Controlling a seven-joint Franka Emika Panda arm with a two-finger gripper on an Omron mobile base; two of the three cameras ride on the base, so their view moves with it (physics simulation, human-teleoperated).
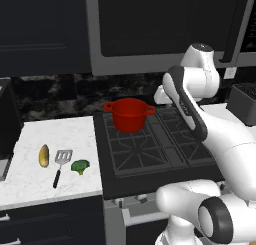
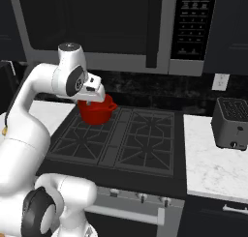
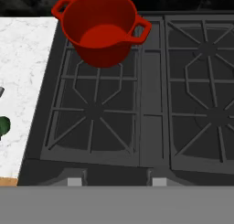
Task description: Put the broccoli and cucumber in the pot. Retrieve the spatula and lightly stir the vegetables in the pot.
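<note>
Gripper state cannot be told: the hand sits above the stove, in front of the pot from the right base camera, and its fingertips are not readable there or from the wrist camera, so open or closed is unclear; nothing appears to be held. Just beyond it, the pot stands on the rear left burner of the stove, upright, and the wrist camera shows the pot empty. Further out to the left, on the white counter, lie the cucumber, the spatula and the broccoli, in a row, near each other but apart, spatula between the two vegetables. A green edge at the left border of the wrist picture is probably the broccoli. Task looks barely begun: both vegetables are out of the pot, the spatula untouched. Risks as I judge them: the three items lie close, so reaching for the broccoli could nudge the spatula handle or catch it with a finger; the cucumber is rounded and may roll or slip out of a pinch; the drop into the pot could clip the rim or a loop handle; the arm must swing well left, away from the pot.
</note>
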